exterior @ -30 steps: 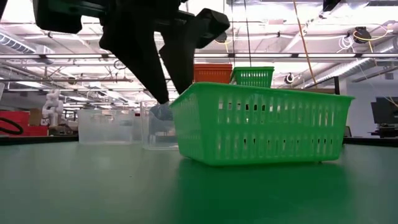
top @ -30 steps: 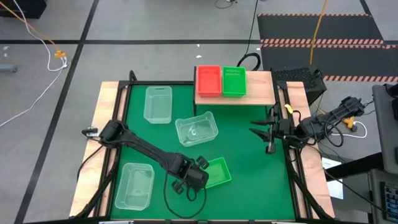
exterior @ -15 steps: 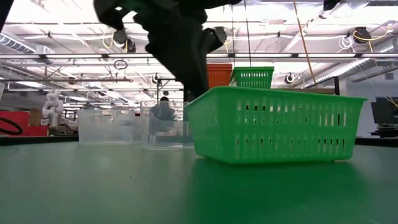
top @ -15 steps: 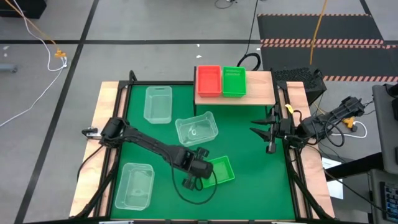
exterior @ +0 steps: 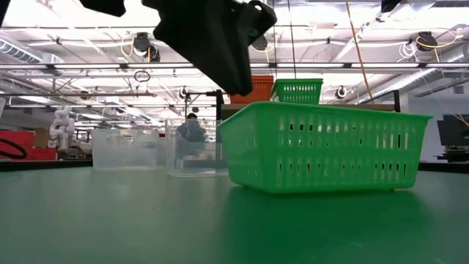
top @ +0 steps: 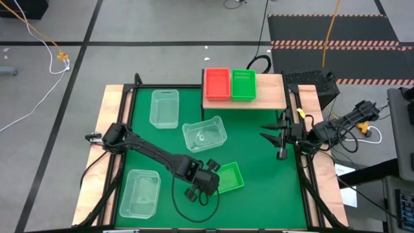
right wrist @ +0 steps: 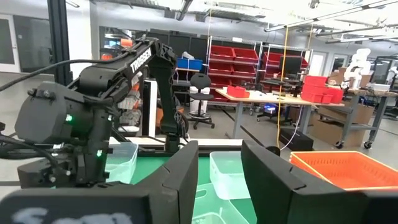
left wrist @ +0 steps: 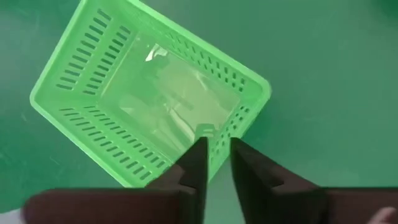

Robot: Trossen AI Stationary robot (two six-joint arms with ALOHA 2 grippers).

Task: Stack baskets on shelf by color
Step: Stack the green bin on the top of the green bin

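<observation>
a green mat [top: 259,168] covers the table, and red bins [right wrist: 224,62] line shelving beyond.

The table [top: 115,103] has a light wooden edge and stands on a grey floor [top: 162,26] crossed by dark lines. Beyond the table lies a black ramp [top: 323,29] with red-white striped edges. Behind the table, the room has red shelves [right wrist: 231,62], a workbench [right wrist: 273,99], an office chair [right wrist: 200,93] and long ceiling lights [exterior: 366,15].
</observation>
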